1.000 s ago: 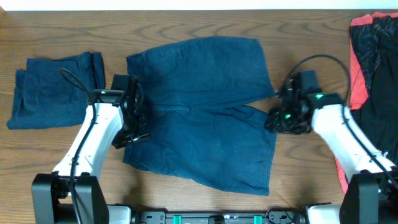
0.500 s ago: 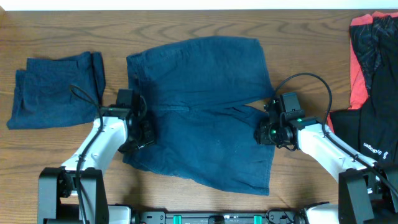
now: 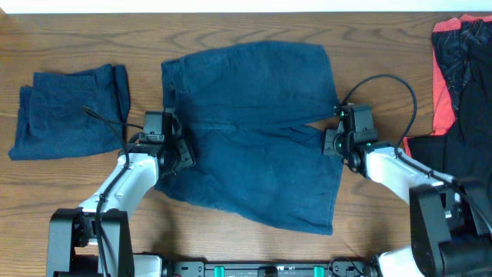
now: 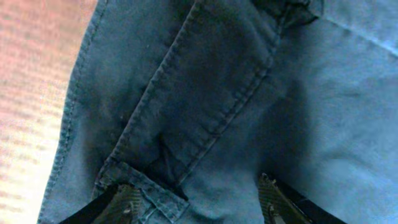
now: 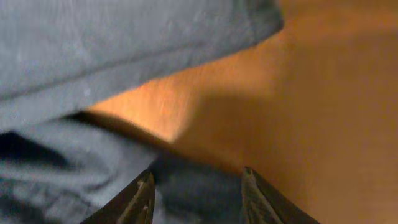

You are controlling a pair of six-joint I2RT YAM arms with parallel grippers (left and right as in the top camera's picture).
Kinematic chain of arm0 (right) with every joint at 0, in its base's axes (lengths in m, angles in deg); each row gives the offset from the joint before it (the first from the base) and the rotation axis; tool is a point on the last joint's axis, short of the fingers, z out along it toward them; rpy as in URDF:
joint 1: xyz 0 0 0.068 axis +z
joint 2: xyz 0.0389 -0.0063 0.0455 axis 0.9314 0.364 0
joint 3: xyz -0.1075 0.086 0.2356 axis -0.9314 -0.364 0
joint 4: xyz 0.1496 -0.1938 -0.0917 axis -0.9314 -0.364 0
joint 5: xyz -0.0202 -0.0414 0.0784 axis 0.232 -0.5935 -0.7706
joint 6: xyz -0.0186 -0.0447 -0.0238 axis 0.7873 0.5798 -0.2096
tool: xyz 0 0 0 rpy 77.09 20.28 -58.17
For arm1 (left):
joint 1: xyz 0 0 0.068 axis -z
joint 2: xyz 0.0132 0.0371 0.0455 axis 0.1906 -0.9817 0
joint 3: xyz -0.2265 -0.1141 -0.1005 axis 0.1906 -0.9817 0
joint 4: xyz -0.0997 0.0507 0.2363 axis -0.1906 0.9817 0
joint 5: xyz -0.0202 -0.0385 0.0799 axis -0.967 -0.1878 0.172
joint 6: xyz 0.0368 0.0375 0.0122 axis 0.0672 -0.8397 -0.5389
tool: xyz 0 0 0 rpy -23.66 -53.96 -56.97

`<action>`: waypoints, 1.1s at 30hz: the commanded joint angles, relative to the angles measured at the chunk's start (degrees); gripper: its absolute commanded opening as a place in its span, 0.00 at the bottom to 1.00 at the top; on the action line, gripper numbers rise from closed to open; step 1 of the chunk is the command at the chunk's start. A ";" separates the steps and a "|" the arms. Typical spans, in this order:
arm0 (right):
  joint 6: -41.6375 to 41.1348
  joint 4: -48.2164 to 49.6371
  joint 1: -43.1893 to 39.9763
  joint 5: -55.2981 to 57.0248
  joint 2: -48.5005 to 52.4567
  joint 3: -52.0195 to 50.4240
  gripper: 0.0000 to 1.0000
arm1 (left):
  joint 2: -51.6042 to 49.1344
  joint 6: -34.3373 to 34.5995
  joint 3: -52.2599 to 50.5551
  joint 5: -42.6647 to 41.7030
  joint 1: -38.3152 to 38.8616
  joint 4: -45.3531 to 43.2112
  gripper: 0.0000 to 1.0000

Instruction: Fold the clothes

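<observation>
The dark navy shorts [image 3: 254,131] lie spread flat mid-table, waistband to the left, two legs to the right. My left gripper [image 3: 181,151] is low over the waistband's left edge. In the left wrist view its fingers [image 4: 199,202] are open and straddle the waistband seam and a belt loop [image 4: 155,193]. My right gripper [image 3: 330,143] is at the right edge, where the two legs part. In the right wrist view its fingers [image 5: 198,196] are open with the hem of the navy cloth [image 5: 186,186] between them.
A second navy garment [image 3: 69,111] lies folded at the far left. Black garments with coral-red panels [image 3: 460,77] lie at the right edge, partly out of view. Bare wooden table [image 3: 384,223] surrounds the shorts.
Both grippers have moved inward onto the shorts' edges and come down low over the cloth. The shorts have shifted slightly to the right at the waistband.
</observation>
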 commanded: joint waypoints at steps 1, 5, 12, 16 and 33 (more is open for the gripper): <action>-0.57 -0.11 -1.60 1.27 6.82 0.22 0.41 | -0.13 0.98 -0.15 -0.20 -0.24 -0.98 0.63; -0.35 0.20 -2.95 1.31 10.47 3.61 0.36 | -0.11 4.44 -0.15 -0.22 -0.24 -2.89 0.63; 0.63 -3.56 -5.88 -0.83 11.28 13.60 0.40 | -0.11 7.54 0.02 -1.09 -0.24 -7.30 0.62; 3.91 -17.16 -6.19 -2.54 9.88 20.98 0.50 | 0.44 4.31 1.22 -5.09 -0.24 -5.31 0.66; 6.51 -56.33 0.94 -12.31 3.69 21.73 0.57 | 5.14 0.81 1.92 0.35 -0.24 14.95 0.68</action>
